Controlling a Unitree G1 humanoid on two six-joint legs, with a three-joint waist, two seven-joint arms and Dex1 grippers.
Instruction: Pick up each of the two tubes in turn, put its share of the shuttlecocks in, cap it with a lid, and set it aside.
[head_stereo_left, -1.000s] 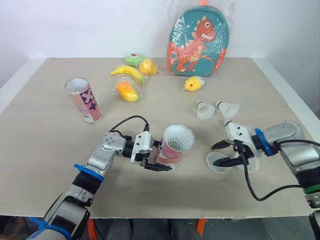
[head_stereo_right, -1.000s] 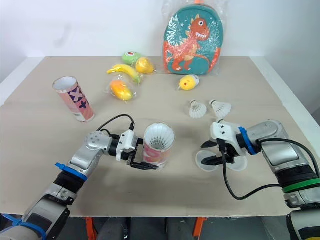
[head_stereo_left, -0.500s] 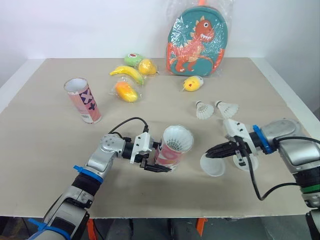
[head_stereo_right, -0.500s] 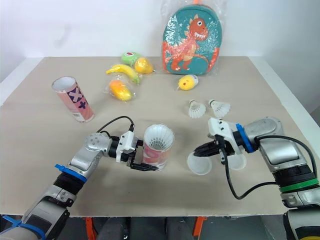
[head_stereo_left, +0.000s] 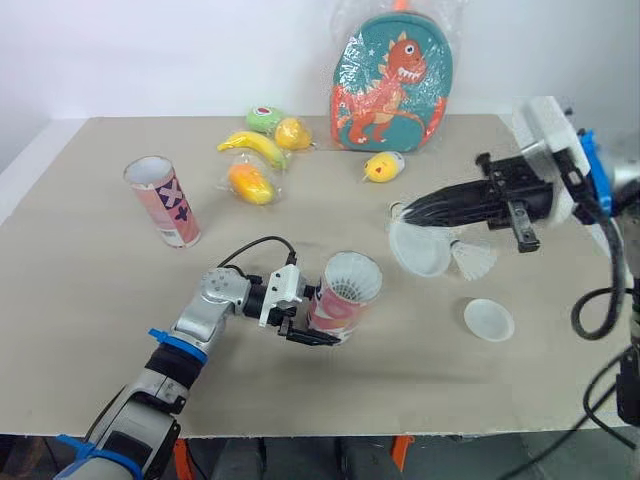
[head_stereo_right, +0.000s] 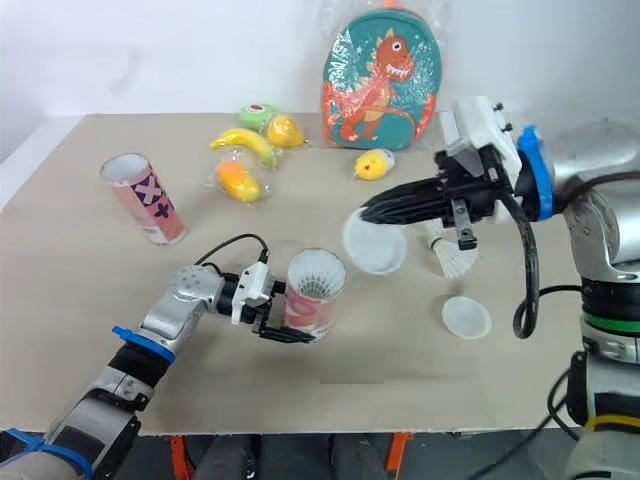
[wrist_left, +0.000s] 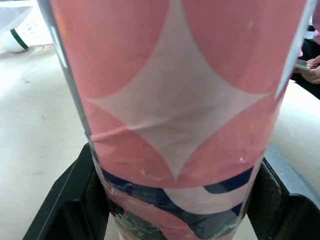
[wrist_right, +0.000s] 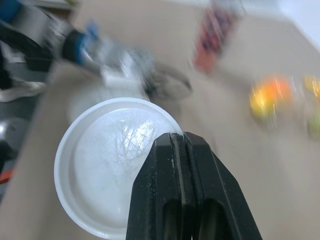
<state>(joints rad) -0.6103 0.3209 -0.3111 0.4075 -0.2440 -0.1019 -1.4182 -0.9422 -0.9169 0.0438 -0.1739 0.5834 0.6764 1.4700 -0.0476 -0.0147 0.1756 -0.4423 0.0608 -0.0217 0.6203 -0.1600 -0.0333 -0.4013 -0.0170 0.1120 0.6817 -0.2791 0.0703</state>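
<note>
Holding shuttlecocks, the tube sits clamped in the left pincer; the right pincer pinches a lid.

Beige tabletop, white edging, plain white wall behind, even light

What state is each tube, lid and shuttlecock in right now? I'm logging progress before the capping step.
Held tube: uncapped, nested shuttlecock at its mouth, gripped by left gripper.
Second tube: standing on the table, uncapped.
Held lid: above the table, pinched by right gripper.
Other lid: lying flat on the table.
Loose shuttlecock: on the table, outside both tubes.
</note>
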